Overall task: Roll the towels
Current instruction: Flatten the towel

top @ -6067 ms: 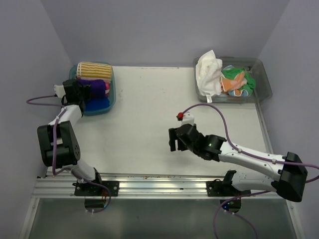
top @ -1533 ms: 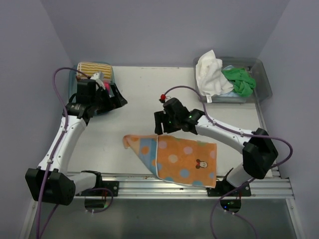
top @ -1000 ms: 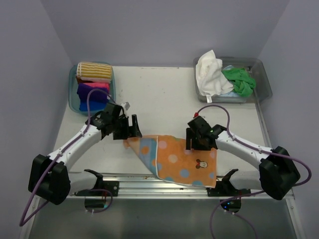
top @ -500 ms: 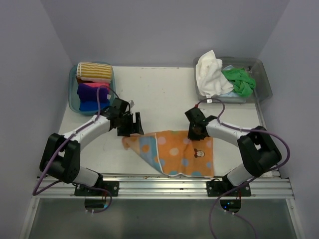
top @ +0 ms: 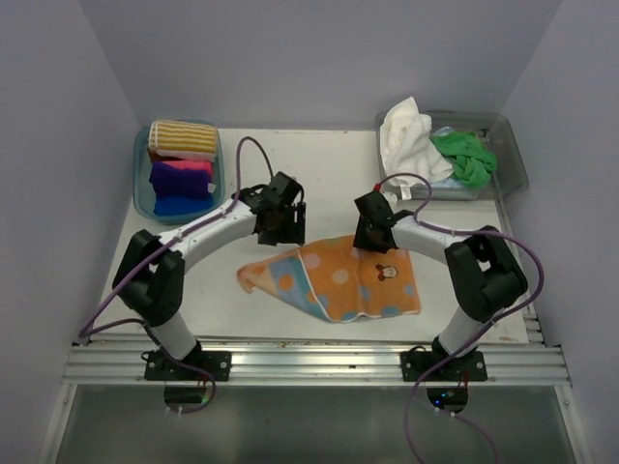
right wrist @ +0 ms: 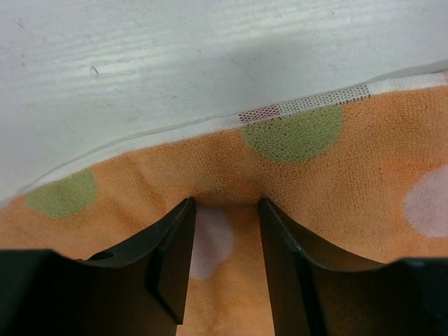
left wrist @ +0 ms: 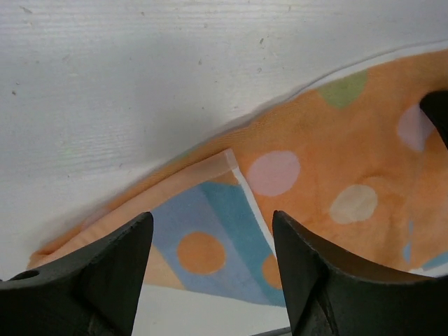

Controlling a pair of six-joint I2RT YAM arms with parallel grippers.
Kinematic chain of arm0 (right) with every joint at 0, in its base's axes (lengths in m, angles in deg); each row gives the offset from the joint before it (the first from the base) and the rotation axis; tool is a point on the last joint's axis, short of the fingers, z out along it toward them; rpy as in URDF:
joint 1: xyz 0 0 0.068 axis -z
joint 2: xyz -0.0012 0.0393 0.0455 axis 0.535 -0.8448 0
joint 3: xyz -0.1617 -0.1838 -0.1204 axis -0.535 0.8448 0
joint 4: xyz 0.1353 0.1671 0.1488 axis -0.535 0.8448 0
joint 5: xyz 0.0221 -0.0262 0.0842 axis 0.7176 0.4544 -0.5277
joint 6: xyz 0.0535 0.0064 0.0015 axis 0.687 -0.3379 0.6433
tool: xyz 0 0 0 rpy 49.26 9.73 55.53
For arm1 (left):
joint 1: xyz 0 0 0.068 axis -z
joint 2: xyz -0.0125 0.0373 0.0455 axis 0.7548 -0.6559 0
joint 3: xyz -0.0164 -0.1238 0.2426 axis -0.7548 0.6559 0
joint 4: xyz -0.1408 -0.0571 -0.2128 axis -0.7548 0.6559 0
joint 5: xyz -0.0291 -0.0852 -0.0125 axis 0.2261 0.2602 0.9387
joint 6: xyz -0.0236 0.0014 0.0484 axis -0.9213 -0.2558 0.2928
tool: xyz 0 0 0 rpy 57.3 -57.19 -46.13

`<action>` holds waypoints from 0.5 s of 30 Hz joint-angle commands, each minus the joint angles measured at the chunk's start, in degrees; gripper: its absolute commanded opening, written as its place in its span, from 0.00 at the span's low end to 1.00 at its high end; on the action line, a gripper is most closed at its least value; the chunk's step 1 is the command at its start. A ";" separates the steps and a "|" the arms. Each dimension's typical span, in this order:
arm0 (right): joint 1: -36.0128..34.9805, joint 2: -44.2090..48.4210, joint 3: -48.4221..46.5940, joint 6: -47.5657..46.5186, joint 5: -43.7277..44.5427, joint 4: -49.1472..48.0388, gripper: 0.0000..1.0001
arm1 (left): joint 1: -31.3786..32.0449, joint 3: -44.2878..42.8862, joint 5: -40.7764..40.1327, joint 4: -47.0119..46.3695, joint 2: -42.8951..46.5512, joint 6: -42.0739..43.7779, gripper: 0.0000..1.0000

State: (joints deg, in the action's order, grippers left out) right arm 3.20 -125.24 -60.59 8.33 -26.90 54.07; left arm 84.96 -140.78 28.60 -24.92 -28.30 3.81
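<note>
Top view: the orange dotted towel lies spread on the desk near the front edge. The left hand sits at the left of its far edge and the right hand further right along that edge. Left wrist view: the left hand is released, its fingers wide apart above a folded-over corner. Right wrist view: the right hand's fingers stand slightly apart on the towel's edge, cloth puckered between the tips. They are not grasping it.
</note>
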 commanded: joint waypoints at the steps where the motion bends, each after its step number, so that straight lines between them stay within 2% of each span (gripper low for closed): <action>1: 0.41 3.44 3.09 -0.84 2.92 2.96 0.47 | 2.81 -5.43 -7.90 6.43 -4.70 -6.88 0.73; 6: 0.41 6.78 5.65 -1.27 2.92 2.70 0.49 | 4.13 -6.58 -12.03 6.96 -8.05 -11.20 0.73; 11: 0.41 6.88 6.26 -1.98 2.74 2.79 0.50 | 4.83 -7.73 -12.75 6.35 -10.68 -12.00 0.70; 12: 0.41 7.05 6.44 -1.98 2.66 2.79 0.50 | 5.19 -7.99 -12.92 6.43 -11.04 -12.61 0.63; 15: 0.41 7.31 6.53 -1.98 2.22 2.70 0.50 | 6.59 -8.43 -13.54 5.47 -10.95 -12.88 0.62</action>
State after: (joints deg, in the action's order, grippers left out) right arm 3.29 -119.71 -54.90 7.04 -25.66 55.62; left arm 89.96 -146.75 17.91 -19.30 -39.32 -6.81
